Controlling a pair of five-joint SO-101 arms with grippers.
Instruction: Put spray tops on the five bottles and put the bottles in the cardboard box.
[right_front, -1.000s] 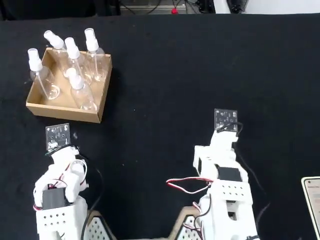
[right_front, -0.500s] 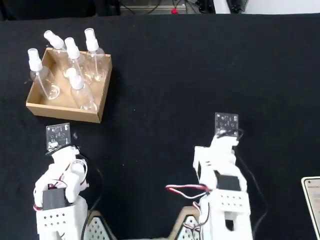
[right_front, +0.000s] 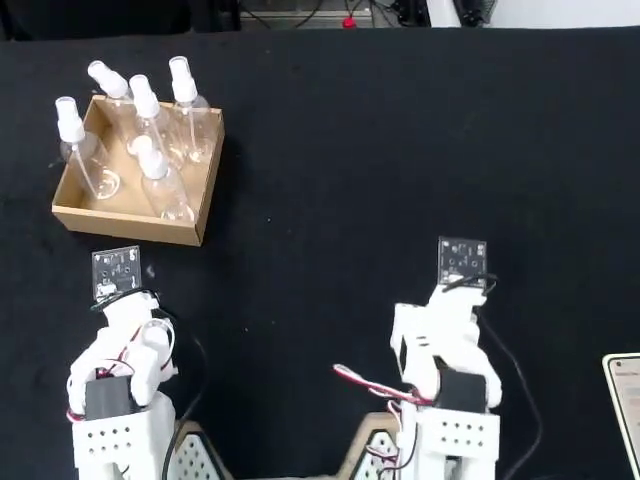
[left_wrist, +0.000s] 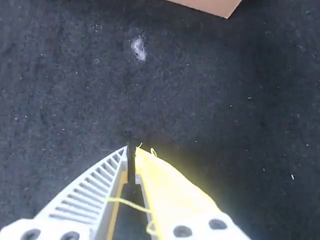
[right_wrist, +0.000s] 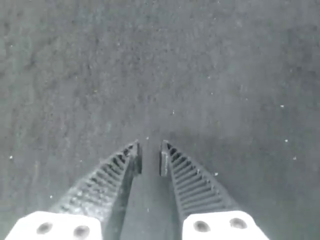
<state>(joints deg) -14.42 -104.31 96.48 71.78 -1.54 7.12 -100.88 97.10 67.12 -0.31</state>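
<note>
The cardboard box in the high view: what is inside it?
Five clear bottles stand inside the cardboard box, each with a white spray top. The floor beneath them shows between them and through their clear bodies, and looks bare.

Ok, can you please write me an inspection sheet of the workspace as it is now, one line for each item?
Surface: table covered in black cloth, with a white lint speck on it.
Job's things: five bottles, spray tops fitted, all inside the cardboard box.
Clutter: a pale card on the cloth, at the right arm's outer side.
Grippers: left tool shut, empty; right tool slightly open, empty; both over bare cloth.
Cables: red and white wires loop at the right arm's base.
Surroundings: dark cables beyond the table's far edge.
</note>
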